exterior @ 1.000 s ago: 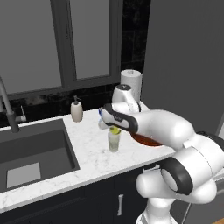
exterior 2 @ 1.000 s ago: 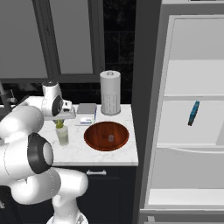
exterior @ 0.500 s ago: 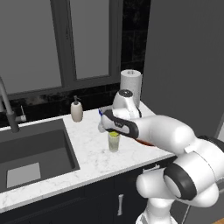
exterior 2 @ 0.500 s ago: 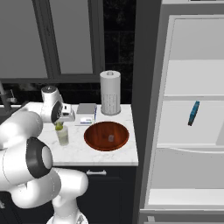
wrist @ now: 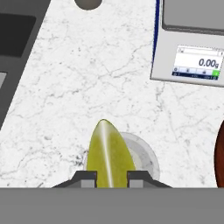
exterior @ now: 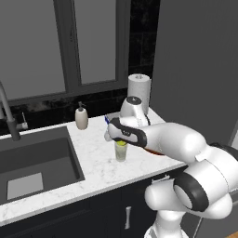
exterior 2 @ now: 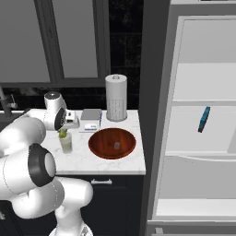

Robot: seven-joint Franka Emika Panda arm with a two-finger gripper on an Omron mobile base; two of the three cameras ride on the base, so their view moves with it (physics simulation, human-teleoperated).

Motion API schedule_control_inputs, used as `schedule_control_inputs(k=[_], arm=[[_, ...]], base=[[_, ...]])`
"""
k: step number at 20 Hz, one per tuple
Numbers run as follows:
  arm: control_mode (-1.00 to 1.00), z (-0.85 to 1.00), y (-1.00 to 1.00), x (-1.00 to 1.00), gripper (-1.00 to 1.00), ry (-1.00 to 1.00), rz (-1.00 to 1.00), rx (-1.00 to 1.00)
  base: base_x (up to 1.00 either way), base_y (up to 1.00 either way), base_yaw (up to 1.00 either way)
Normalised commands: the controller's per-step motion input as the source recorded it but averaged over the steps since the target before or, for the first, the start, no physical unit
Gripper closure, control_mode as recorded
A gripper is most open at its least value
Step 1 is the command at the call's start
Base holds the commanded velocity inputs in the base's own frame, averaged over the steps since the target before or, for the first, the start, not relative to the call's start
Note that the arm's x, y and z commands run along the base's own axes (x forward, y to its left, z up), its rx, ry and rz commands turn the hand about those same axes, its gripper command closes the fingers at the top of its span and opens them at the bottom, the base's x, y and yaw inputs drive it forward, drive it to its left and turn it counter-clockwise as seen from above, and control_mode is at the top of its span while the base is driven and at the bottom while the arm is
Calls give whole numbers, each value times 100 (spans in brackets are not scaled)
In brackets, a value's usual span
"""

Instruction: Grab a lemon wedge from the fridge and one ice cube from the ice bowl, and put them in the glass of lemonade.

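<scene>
So the fridge [exterior 2: 193, 120] is standing open on my right, job done there. The ice bowl [exterior 2: 112, 143] is sitting next to the glass [exterior: 121, 151], one cube inside for later. I'm holding my gripper [wrist: 111, 175] right over the glass, pinching the wedge [wrist: 109, 153] so it drops straight in.

The hand [wrist: 111, 176] points down, its fingers pinched narrowly.
</scene>
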Motion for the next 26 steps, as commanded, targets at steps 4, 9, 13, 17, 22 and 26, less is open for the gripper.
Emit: schedule_control_inputs(k=[4, 9, 13, 17, 22, 26], arm=[[-100, 0, 0, 0, 100, 0, 0, 0], [-100, 0, 0, 0, -100, 0, 0, 0], [-100, 0, 0, 0, -100, 0, 0, 0], [-100, 0, 0, 0, -100, 0, 0, 0], [-100, 0, 0, 0, -100, 0, 0, 0], [-100, 2, -5, 0, -100, 0, 0, 1]], base=[[0, 0, 0], [0, 0, 0], [0, 0, 0], [0, 0, 0], [0, 0, 0], [0, 0, 0]])
